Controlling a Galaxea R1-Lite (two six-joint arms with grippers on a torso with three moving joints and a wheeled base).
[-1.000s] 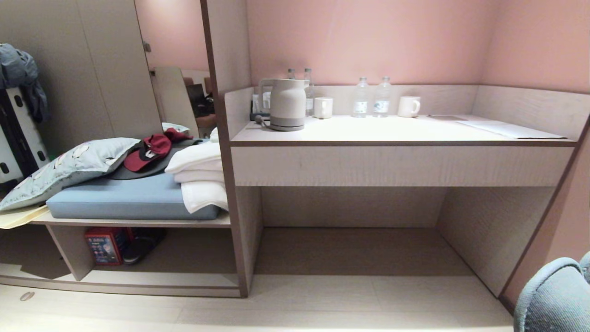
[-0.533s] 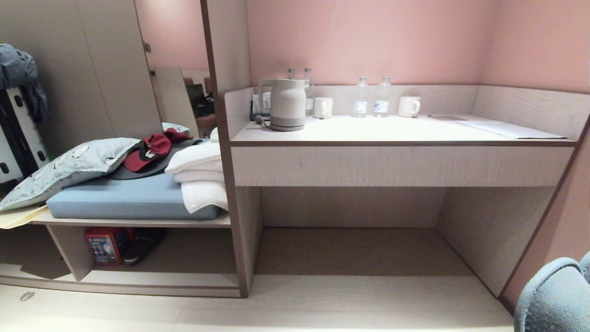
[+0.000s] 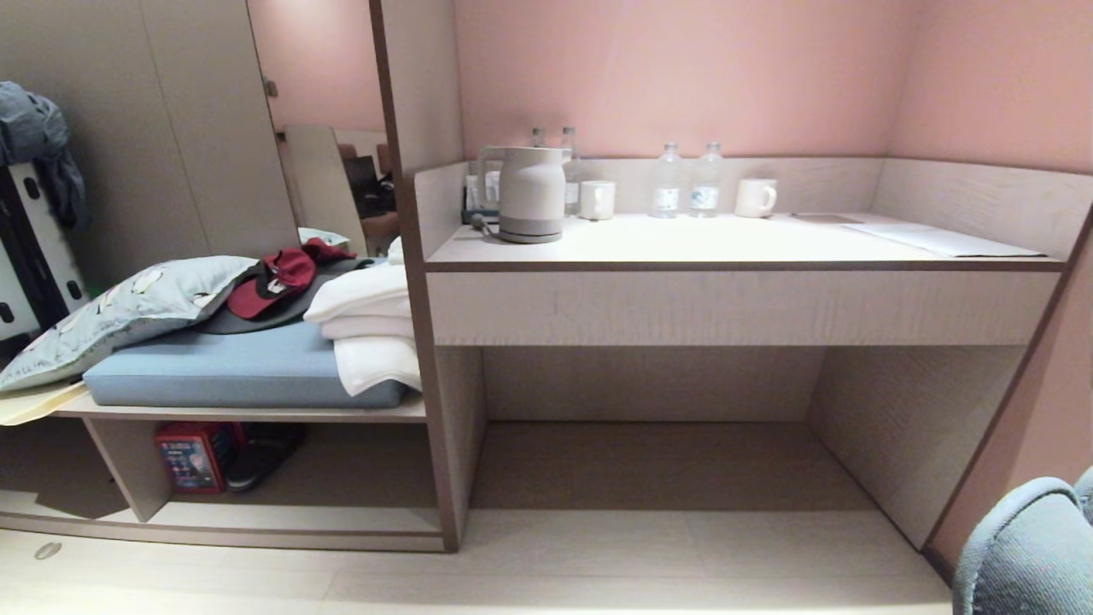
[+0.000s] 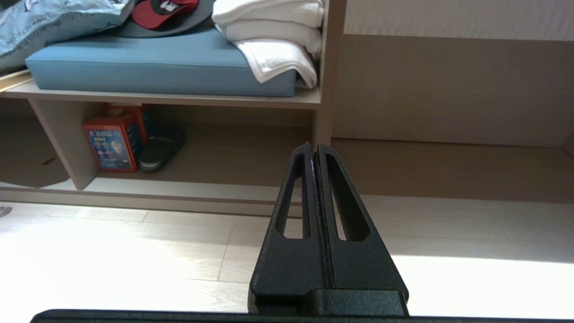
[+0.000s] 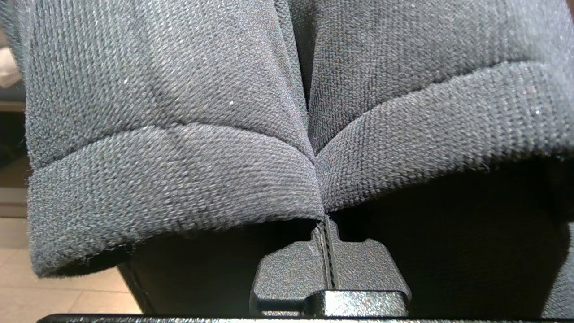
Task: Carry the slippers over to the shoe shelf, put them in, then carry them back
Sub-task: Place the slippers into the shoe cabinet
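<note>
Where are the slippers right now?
The right wrist view shows the slippers: both side by side, pinched in the right gripper, its jaws shut on their inner edges.

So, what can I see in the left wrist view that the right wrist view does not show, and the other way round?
Only the left wrist view shows the shoe shelf, a black shoe and a red box inside it, the blue cushion, white towels, and the left pincer, shut and empty.

Only the right wrist view shows the slippers, gripped by the shut right pincer.

Both show pale floor.
</note>
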